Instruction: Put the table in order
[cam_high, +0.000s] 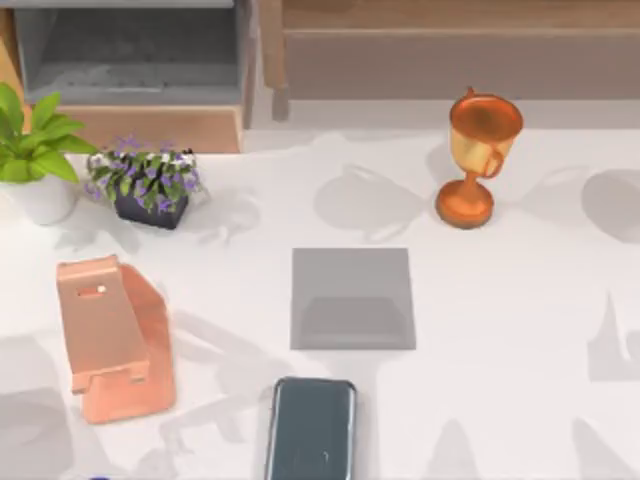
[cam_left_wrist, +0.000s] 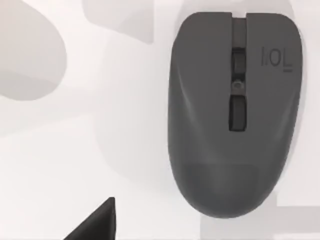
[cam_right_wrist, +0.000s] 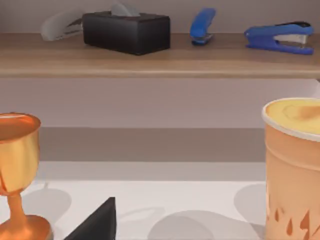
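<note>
The white marbled table (cam_high: 520, 300) carries a grey square mat (cam_high: 352, 298) at its middle. A dark phone (cam_high: 311, 430) lies at the front edge, and a pink-orange phone stand (cam_high: 112, 335) stands at the left. A gold trophy (cam_high: 478, 160) stands upright at the back right. A grey computer mouse (cam_left_wrist: 232, 112) lies flat on the table under my left wrist camera, and a dark part of my left gripper (cam_left_wrist: 95, 225) hangs near it without touching. My right gripper (cam_right_wrist: 95, 222) is low over the table between the trophy (cam_right_wrist: 17, 175) and an orange cup (cam_right_wrist: 292, 170).
A brown shelf unit (cam_high: 150, 125) with a grey recess stands at the back left. A green plant in a white pot (cam_high: 35, 160) and a purple-flowered plant (cam_high: 148, 185) stand before it. The wooden shelf (cam_right_wrist: 150, 57) holds a black tissue box (cam_right_wrist: 125, 31) and a blue stapler (cam_right_wrist: 277, 36).
</note>
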